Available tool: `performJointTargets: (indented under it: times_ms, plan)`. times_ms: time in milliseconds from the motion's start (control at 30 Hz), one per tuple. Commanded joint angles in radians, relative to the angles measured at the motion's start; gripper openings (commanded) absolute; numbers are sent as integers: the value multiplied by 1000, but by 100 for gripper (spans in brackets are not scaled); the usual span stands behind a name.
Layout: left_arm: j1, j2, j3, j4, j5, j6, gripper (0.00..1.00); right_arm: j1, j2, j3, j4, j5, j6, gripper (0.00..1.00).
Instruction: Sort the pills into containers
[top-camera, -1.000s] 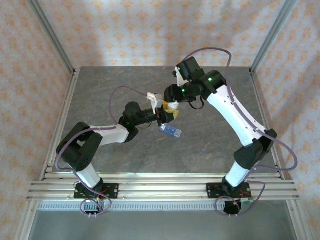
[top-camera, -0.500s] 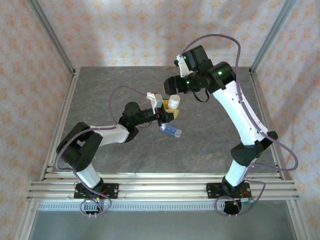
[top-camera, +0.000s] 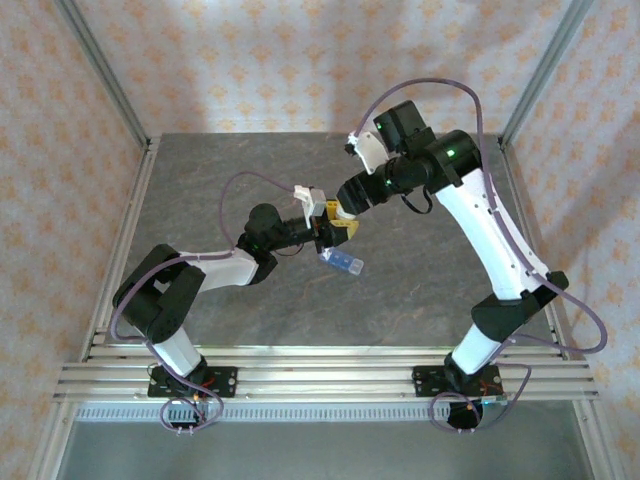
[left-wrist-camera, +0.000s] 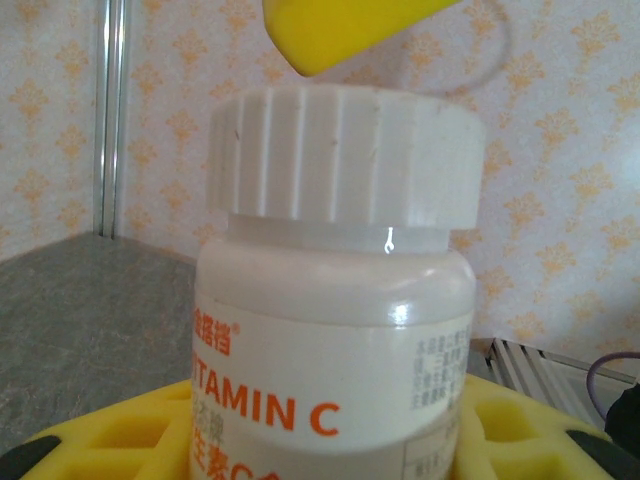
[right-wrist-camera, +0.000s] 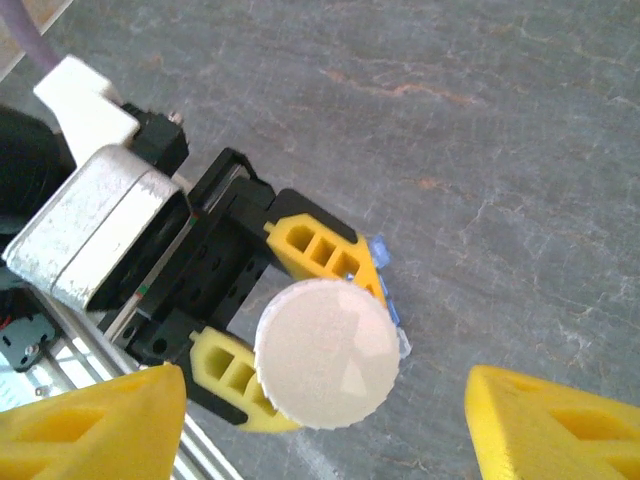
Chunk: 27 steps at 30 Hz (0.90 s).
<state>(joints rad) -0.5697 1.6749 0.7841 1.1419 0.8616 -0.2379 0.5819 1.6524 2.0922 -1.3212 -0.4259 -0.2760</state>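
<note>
My left gripper (top-camera: 336, 226) is shut on a white Vitamin C bottle (left-wrist-camera: 330, 330), holding it upright with its yellow fingers (right-wrist-camera: 320, 245) on either side. The ribbed white cap (right-wrist-camera: 327, 352) sits on the bottle. Right above the cap hangs my right gripper (right-wrist-camera: 325, 425), open, with its yellow fingertips (right-wrist-camera: 90, 425) wide of the cap and not touching it. One of them shows over the cap (left-wrist-camera: 345, 155) in the left wrist view. The blue pill box (top-camera: 342, 263) lies on the table just below the bottle. The pills are hidden.
The grey stone-look table (top-camera: 250, 170) is bare around the pill box. Metal frame posts (top-camera: 100, 80) and patterned walls close it in on three sides. A slatted rail (top-camera: 320, 375) runs along the near edge by the arm bases.
My right gripper has opened off the cap and lifted, then settled over the bottle again. The left gripper and bottle have not moved.
</note>
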Motion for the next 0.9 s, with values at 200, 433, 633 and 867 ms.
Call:
performJointTargets:
  times_ms: [200,433,633,867]
  plan:
    - [-4,-40,6,66,37,-10,0,-7,45,25,-44,-33,-48,69]
    - [-4,-40,10,65,40,-9,0,-16,60,31,-36,-51,-35,62]
    - [-4,-39,9,65,40,-9,0,-19,74,28,-44,-71,-23,49]
    - [-4,-34,14,69,36,-7,0,-20,82,-9,-14,-48,75,34]
